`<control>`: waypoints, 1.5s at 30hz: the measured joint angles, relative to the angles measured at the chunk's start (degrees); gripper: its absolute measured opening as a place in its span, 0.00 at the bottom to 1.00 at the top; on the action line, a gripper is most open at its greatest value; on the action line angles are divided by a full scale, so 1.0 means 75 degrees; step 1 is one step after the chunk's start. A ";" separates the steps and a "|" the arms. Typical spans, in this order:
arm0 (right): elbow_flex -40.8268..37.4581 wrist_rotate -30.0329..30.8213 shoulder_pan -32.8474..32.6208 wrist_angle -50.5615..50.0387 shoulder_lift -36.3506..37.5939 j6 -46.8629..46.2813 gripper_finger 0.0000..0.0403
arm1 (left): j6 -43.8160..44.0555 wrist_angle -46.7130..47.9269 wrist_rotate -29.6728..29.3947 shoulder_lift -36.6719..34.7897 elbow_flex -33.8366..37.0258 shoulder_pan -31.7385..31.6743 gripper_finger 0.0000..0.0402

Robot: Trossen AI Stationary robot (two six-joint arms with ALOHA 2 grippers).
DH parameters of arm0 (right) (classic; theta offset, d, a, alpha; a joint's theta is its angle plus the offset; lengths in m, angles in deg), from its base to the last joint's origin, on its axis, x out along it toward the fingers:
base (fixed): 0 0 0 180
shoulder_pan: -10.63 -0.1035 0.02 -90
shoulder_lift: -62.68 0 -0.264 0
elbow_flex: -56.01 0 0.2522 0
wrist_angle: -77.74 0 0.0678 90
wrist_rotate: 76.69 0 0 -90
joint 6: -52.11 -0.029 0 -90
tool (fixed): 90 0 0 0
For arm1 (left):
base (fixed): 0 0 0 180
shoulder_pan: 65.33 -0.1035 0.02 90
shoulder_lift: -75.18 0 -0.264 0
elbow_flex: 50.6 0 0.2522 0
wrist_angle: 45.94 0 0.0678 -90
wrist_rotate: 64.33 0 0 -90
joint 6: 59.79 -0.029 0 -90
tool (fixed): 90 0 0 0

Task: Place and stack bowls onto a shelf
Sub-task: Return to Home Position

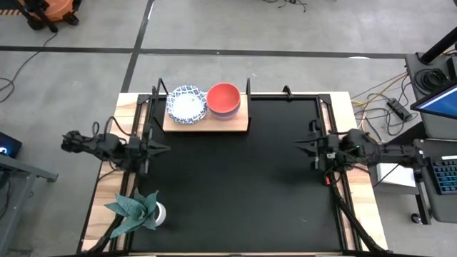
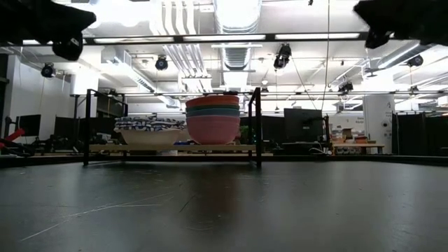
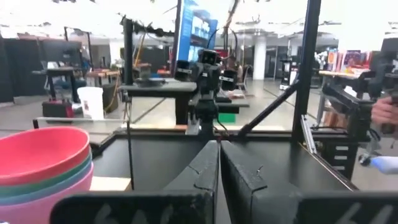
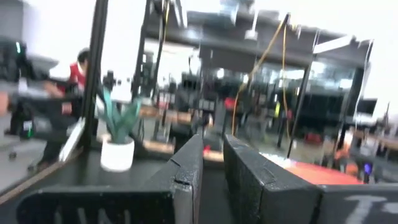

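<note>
Black mat (image 1: 243,185) covers most of the bench (image 1: 128,103), with grey workshop floor all round. Starting on the left: the left hand (image 1: 166,148) hangs over the mat's left edge and points inward. Its fingers (image 3: 205,168) are pressed together with nothing between them. A little potted plant (image 1: 136,208) sits in the front-left corner.

The shelf (image 1: 239,123) stands at the mat's back edge, left of centre, and all the bowls are on it in two stacks that touch. The white blue-patterned stack (image 1: 187,104) is on its left part. The plain stack (image 1: 223,100) is beside it, red on top and pink at the bottom.

Both stacks are well apart from either hand. Over at the mat's right edge, the right hand (image 1: 300,146) faces inward. Its fingers (image 4: 186,168) show a narrow gap and grip nothing.
</note>
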 joint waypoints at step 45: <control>-0.0992 -0.0129 0.0064 -0.0566 0.1033 -0.0695 0.13 | -0.0331 -0.1448 -0.3608 0.0041 0.1490 -0.0361 0.00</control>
